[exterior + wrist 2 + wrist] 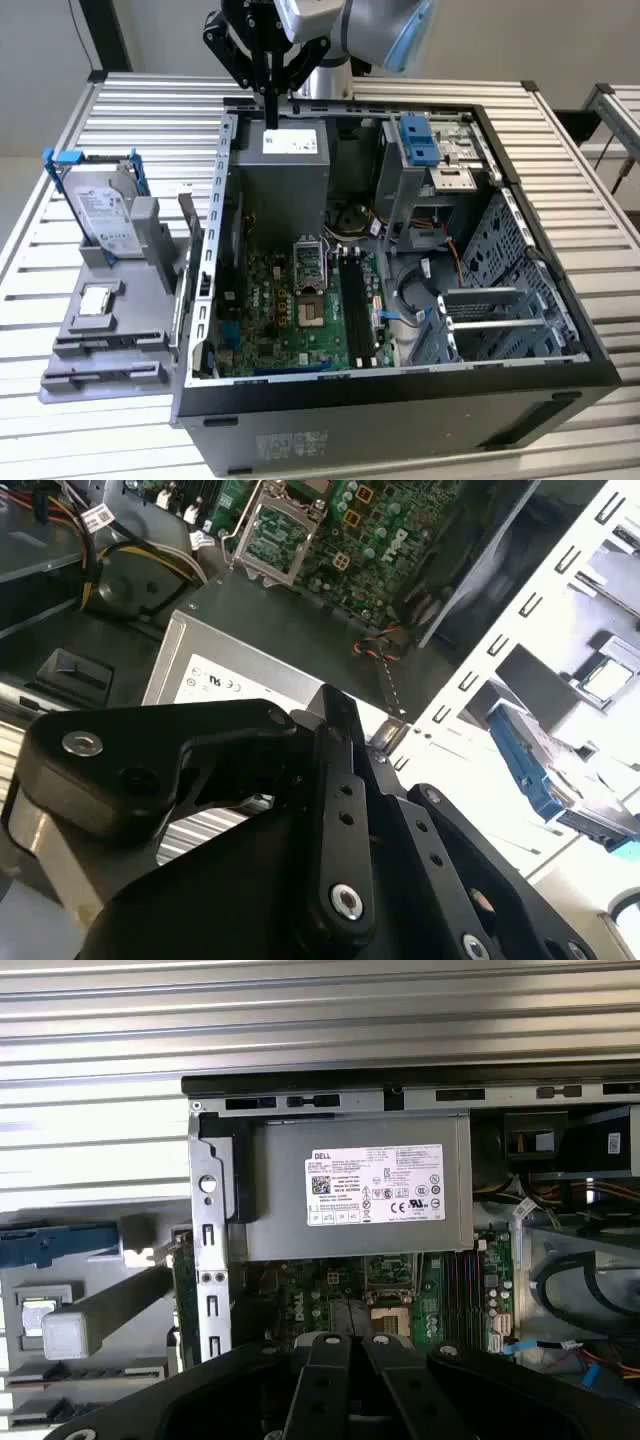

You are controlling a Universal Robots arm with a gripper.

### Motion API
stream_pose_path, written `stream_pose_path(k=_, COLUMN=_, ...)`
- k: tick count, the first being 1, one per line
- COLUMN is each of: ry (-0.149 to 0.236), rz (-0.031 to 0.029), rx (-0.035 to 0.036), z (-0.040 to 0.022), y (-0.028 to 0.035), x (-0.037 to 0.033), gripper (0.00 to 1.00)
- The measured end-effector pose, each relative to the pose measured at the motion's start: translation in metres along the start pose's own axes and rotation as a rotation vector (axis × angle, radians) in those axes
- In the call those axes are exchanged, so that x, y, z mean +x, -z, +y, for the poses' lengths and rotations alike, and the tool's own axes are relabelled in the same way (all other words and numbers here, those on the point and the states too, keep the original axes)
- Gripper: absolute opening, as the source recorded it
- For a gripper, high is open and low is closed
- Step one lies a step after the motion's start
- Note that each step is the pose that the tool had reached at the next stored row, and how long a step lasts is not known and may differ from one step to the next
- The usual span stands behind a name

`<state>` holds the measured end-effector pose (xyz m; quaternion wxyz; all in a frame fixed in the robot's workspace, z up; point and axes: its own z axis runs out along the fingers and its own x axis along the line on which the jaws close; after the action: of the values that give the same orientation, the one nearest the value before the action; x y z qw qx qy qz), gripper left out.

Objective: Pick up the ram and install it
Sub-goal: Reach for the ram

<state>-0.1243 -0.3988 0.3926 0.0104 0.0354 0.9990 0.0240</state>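
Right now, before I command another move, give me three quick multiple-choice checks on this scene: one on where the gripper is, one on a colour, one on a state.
1. The gripper hangs over:
A) the power supply
B) the hard drive
C) bare table slats

2. The handle on the hard drive bracket is:
A) red
B) blue
C) yellow

3. The computer case is:
A) shut by a side panel
B) open, with the motherboard exposed
C) lying with its open side down

Answers:
1 A: in the exterior view the gripper is above the grey, white-labelled power supply at the case's far end, and the first wrist view looks down on that same unit.
2 B: the handle is bright blue, at the exterior view's left.
3 B: the green motherboard is in plain sight inside the case.
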Motion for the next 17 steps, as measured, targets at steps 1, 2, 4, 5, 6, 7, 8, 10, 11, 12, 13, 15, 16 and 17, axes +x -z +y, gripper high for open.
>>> stream_pose_path(k=1, ry=0.0, rz=0.0, rx=0.0, z=0.0, y=0.0, x=0.0, gripper=0.0)
stream_pose_path(k=2, ry=0.0, rz=0.0, rx=0.0, z=0.0, y=0.0, x=0.0001, gripper=0.0)
stream_pose_path(k=4, ry=0.0, rz=0.0, rx=0.0, z=0.0, y=0.0, x=0.0001, gripper=0.0)
stream_pose_path(k=5, ry=0.0, rz=0.0, rx=0.0, z=0.0, y=0.0, x=0.0001, gripper=0.0)
stream_pose_path(k=6, ry=0.0, rz=0.0, rx=0.0, z=0.0, y=0.0, x=0.0002, gripper=0.0)
stream_pose_path(k=7, ry=0.0, rz=0.0, rx=0.0, z=0.0, y=0.0, x=0.0002, gripper=0.0)
stream_pose_path(k=8, ry=0.0, rz=0.0, rx=0.0, z=0.0, y=0.0, x=0.0002, gripper=0.0)
stream_pose_path(k=10, ry=0.0, rz=0.0, rx=0.0, z=0.0, y=0.0, x=0.0002, gripper=0.0)
stream_pose_path(k=11, ry=0.0, rz=0.0, rx=0.0, z=0.0, y=0.0, x=0.0002, gripper=0.0)
stream_pose_path(k=12, ry=0.0, rz=0.0, rx=0.0, z=0.0, y=0.0, x=0.0002, gripper=0.0)
stream_pose_path(k=13, ry=0.0, rz=0.0001, rx=0.0001, z=0.0, y=0.0, x=0.0005, gripper=0.0)
stream_pose_path(k=15, ry=0.0, rz=0.0, rx=0.0, z=-0.0002, y=0.0001, x=0.0024, gripper=0.0)
stream_pose_path(k=16, ry=0.0, rz=0.0, rx=0.0, z=-0.0003, y=0.0001, x=0.0038, gripper=0.0)
stream_pose_path(k=17, ry=0.0, rz=0.0, rx=0.0, z=-0.0004, y=0.0001, x=0.0056, gripper=0.0)
